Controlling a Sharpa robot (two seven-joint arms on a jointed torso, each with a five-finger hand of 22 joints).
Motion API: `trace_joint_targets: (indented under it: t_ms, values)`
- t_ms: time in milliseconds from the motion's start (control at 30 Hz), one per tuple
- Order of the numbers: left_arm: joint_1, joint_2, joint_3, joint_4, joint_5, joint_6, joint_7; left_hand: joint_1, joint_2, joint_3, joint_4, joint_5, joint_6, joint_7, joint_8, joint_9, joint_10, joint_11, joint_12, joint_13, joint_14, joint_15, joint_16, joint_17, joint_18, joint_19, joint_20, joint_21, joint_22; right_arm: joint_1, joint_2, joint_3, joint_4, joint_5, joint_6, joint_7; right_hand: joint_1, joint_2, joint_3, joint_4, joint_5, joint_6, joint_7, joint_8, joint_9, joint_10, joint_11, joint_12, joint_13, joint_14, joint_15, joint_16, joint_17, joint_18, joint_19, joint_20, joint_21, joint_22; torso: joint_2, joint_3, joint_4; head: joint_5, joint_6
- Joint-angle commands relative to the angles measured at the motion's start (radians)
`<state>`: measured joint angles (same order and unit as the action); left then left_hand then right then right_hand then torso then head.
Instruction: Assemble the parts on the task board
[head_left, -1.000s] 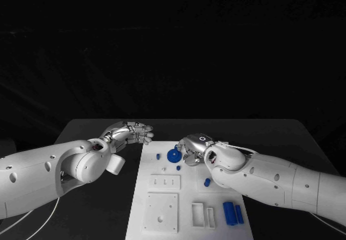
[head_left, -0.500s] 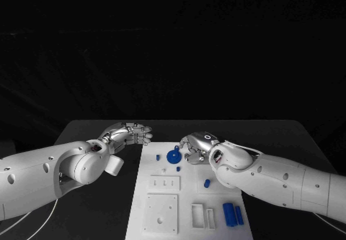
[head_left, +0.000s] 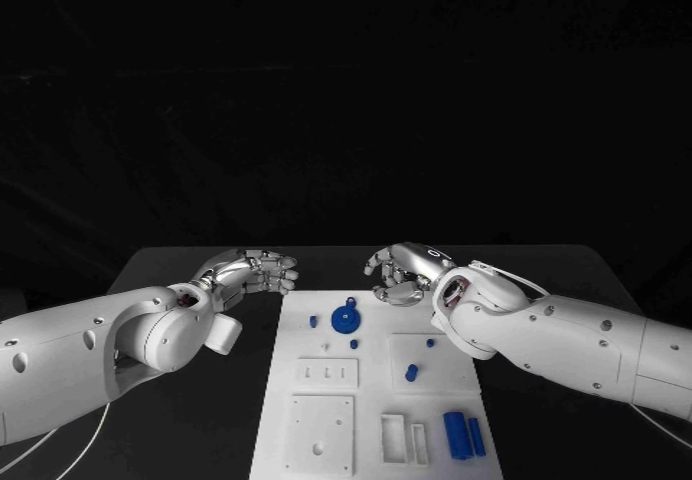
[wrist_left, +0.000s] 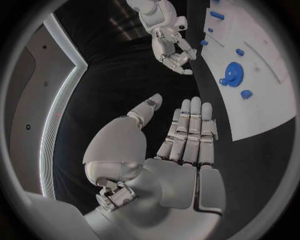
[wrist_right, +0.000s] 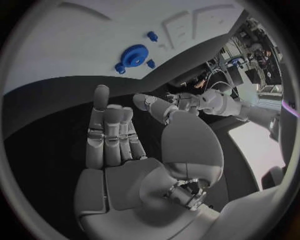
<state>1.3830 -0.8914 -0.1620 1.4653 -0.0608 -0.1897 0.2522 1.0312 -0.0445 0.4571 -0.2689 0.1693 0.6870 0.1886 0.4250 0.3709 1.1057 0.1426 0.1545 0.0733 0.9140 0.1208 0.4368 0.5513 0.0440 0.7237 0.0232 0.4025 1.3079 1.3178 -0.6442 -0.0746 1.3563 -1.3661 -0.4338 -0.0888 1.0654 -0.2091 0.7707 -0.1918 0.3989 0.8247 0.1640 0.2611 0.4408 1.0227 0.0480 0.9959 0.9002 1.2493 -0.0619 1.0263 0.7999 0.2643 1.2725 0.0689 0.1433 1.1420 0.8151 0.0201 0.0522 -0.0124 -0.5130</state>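
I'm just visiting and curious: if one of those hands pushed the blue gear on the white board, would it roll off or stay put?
The blue gear lies flat on the task board, so it would probably slide rather than roll. It looks like stiff, light plastic. Its toothed rim should give fingers some grip.

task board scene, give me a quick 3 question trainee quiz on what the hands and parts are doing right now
1. True or false: the right hand holds a blue part.
2. Where is the blue gear? A) on the task board B) in the left hand C) on the black table
3. Fill in: the two blue cylinders lie at the board's near ____ corner, robot's side.

Key: 1 false; 2 A; 3 right
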Motion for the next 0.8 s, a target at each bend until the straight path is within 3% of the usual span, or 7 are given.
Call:
trace_joint_targets:
  t_ms: [33, 233, 400, 500, 633, 700, 800]
  values:
    - [0.001, 0.006, 0.001, -0.002, -0.003, 0.009, 0.014, -0.005, 0.003, 0.002, -0.004, 0.006, -0.006, 0.023, -0.006, 0.001, -0.001, 0.004, -0.007, -0.001, 0.004, 0.001, -0.006, 0.002, 0.016, -0.006, -0.001, 0.005, 0.014, 0.006, -0.022, 0.000, 0.000, 0.327, 0.053, 0.084, 0.015, 0.004, 0.009, -0.007, -0.007, -0.003, 0.003, 0.004, 0.003, -0.045, 0.006, -0.037, -0.031, -0.037, 0.007, -0.053, -0.022, -0.008, -0.021, 0.020, -0.052, -0.052, -0.003, 0.0000, -0.0060, -0.003, 0.003]
    - [0.001, 0.016, 0.000, -0.014, -0.001, 0.014, 0.013, -0.006, 0.003, 0.002, -0.004, 0.007, -0.006, 0.023, -0.006, 0.001, -0.001, 0.004, -0.007, -0.001, 0.004, 0.002, -0.006, 0.002, 0.016, -0.006, -0.001, 0.005, 0.014, 0.019, -0.064, 0.000, -0.001, 0.622, 0.132, 0.172, -0.030, 0.032, -0.049, -0.020, 0.017, -0.058, 0.043, -0.013, -0.002, -0.223, 0.057, -0.148, -0.118, -0.218, 0.065, -0.171, -0.052, -0.025, -0.192, 0.071, -0.082, -0.164, -0.010, 0.0014, -0.0106, 0.001, 0.002]
    - [0.000, 0.024, 0.000, -0.031, 0.001, 0.015, 0.014, -0.006, 0.003, 0.002, -0.004, 0.007, -0.006, 0.023, -0.006, 0.001, -0.001, 0.004, -0.007, -0.001, 0.003, 0.002, -0.006, 0.002, 0.016, -0.006, -0.001, 0.005, 0.014, 0.022, -0.080, -0.001, -0.014, 0.781, 0.199, 0.166, -0.049, 0.058, -0.155, -0.053, 0.037, -0.118, 0.026, -0.006, 0.004, -0.340, 0.111, -0.330, -0.347, -0.294, 0.118, -0.253, -0.096, -0.031, -0.311, 0.105, -0.077, -0.226, -0.017, 0.0054, -0.0163, -0.001, 0.003]
    - [0.000, 0.026, 0.000, -0.035, 0.002, 0.016, 0.013, -0.006, 0.003, 0.002, -0.004, 0.007, -0.006, 0.023, -0.006, 0.001, -0.001, 0.004, -0.007, -0.001, 0.003, 0.002, -0.006, 0.002, 0.016, -0.006, -0.001, 0.005, 0.014, 0.022, -0.085, -0.001, -0.016, 0.834, 0.230, 0.170, -0.050, 0.058, -0.163, -0.057, 0.039, -0.122, 0.025, -0.004, 0.004, -0.347, 0.114, -0.348, -0.372, -0.299, 0.121, -0.258, -0.100, -0.031, -0.317, 0.107, -0.077, -0.229, -0.020, 0.0075, -0.0188, 0.001, 0.001]
    - [0.000, 0.032, -0.001, -0.045, 0.004, 0.017, 0.013, -0.006, 0.003, 0.002, -0.004, 0.007, -0.007, 0.023, -0.006, 0.001, -0.001, 0.004, -0.007, -0.001, 0.003, 0.002, -0.006, 0.002, 0.016, -0.007, -0.001, 0.005, 0.014, 0.022, -0.094, -0.001, -0.021, 0.912, 0.255, 0.186, -0.057, 0.062, -0.198, -0.073, 0.046, -0.156, -0.011, -0.003, 0.006, -0.412, 0.083, -0.449, -0.488, -0.427, 0.189, -0.393, -0.181, -0.063, -0.465, 0.123, -0.068, -0.233, -0.021, 0.0119, -0.0222, 0.001, 0.001]
    - [0.000, 0.033, -0.001, -0.048, 0.004, 0.018, 0.013, -0.006, 0.003, 0.002, -0.004, 0.007, -0.007, 0.023, -0.006, 0.001, -0.001, 0.004, -0.007, -0.001, 0.003, 0.002, -0.006, 0.002, 0.016, -0.007, -0.001, 0.005, 0.014, 0.022, -0.096, -0.001, -0.023, 0.913, 0.256, 0.189, -0.053, 0.062, -0.211, -0.075, 0.047, -0.169, -0.019, 0.001, 0.007, -0.421, 0.074, -0.480, -0.539, -0.528, 0.248, -0.498, -0.244, -0.067, -0.487, 0.124, -0.061, -0.211, -0.023, 0.0131, -0.0233, 0.001, 0.002]
    - [-0.001, 0.036, -0.001, -0.052, 0.004, 0.019, 0.013, -0.007, 0.003, 0.002, -0.004, 0.007, -0.007, 0.023, -0.006, 0.001, -0.001, 0.004, -0.007, -0.001, 0.003, 0.002, -0.006, 0.002, 0.016, -0.007, -0.001, 0.005, 0.014, 0.022, -0.103, -0.001, -0.026, 0.913, 0.252, 0.194, -0.034, 0.063, -0.236, -0.069, 0.040, -0.174, -0.020, 0.015, 0.008, -0.401, 0.075, -0.500, -0.617, -0.518, 0.254, -0.535, -0.296, -0.073, -0.514, 0.117, -0.009, -0.117, -0.024, 0.0155, -0.0258, -0.001, 0.003]
